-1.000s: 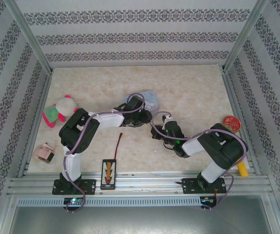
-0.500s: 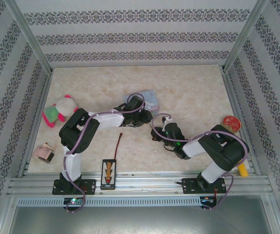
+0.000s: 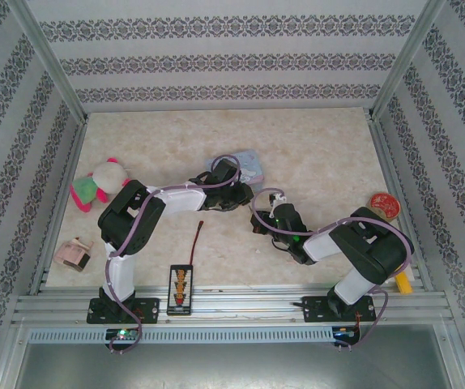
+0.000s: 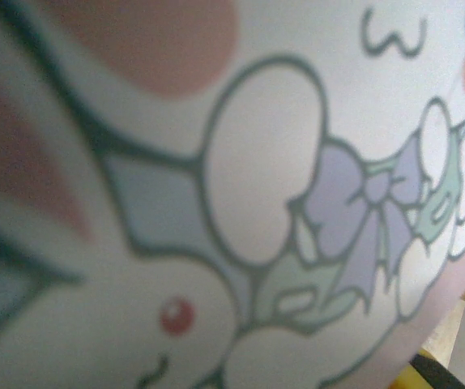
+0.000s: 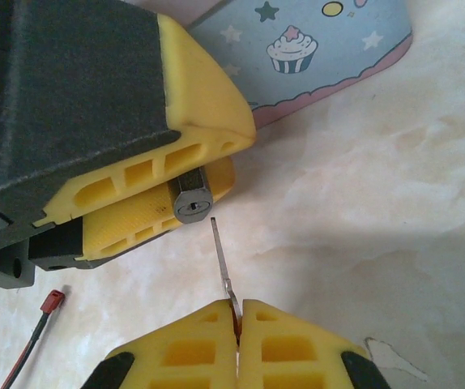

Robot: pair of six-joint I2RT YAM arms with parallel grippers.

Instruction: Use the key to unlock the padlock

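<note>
Edging slightly rightward since a second ago, the right gripper (image 5: 238, 322) is pinching the key (image 5: 223, 263), fully closed on it, and holding its tip just short of the padlock (image 5: 191, 201), which the left gripper (image 5: 229, 159) is clamping near the pale blue tin (image 5: 313, 61), so insertion looks close.

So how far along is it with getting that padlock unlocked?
Done: the left gripper clamps the padlock with its keyhole facing the right gripper, which pinches the key. In hand: the key's tip is lined up just short of the keyhole, not yet in. Left: insert it, turn it, and free the shackle, which is hidden here.
</note>
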